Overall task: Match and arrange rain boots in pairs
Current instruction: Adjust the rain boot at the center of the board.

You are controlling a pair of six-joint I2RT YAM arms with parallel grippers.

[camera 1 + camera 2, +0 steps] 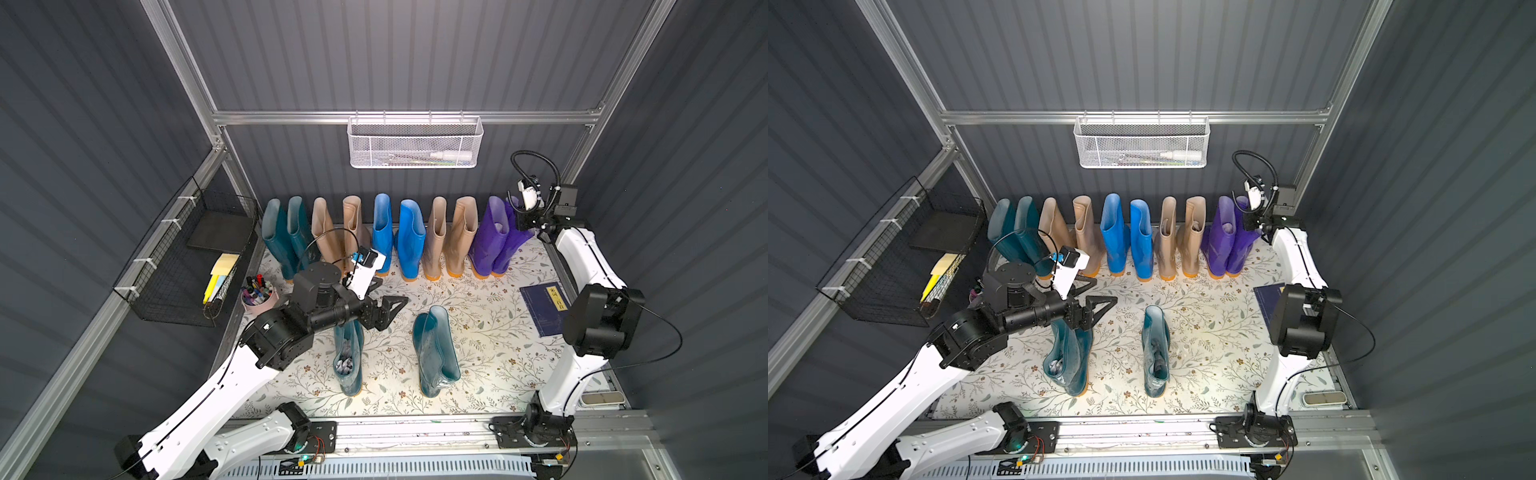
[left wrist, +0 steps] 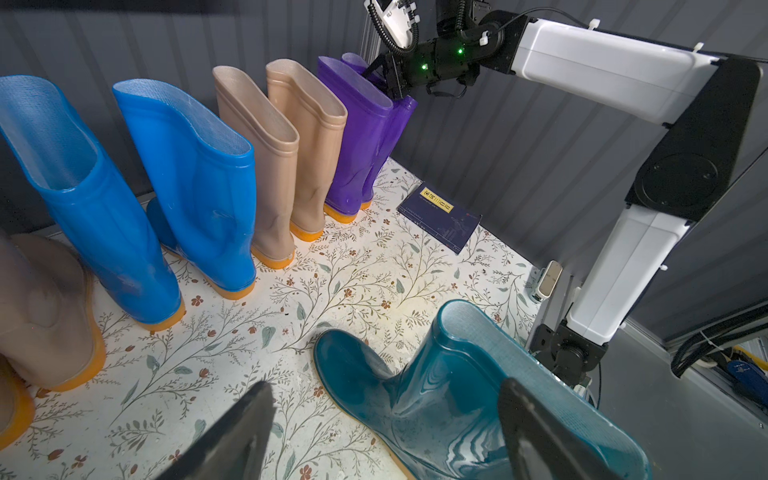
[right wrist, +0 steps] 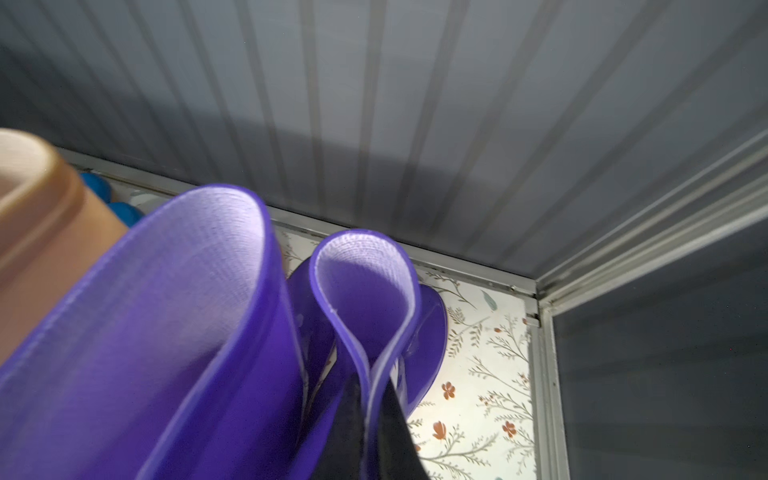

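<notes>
Ten rain boots stand in a row along the back wall: two dark teal (image 1: 282,237), two beige (image 1: 332,232), two bright blue (image 1: 399,241), two beige (image 1: 453,237) and two purple (image 1: 494,241). Nearer the front stand two more teal boots (image 1: 348,365) (image 1: 436,353), apart from each other. My left gripper (image 1: 390,291) hangs open over the toe end of the left front teal boot; in the left wrist view its fingers straddle the other teal boot (image 2: 361,365). My right gripper (image 3: 372,390) is shut on the rim of the rightmost purple boot (image 3: 365,282).
A white mesh basket (image 1: 414,143) hangs on the back wall. A black wire basket (image 1: 195,257) is fixed to the left wall, with a pen cup (image 1: 258,293) below it. A dark blue book (image 1: 544,307) lies on the floral mat at right.
</notes>
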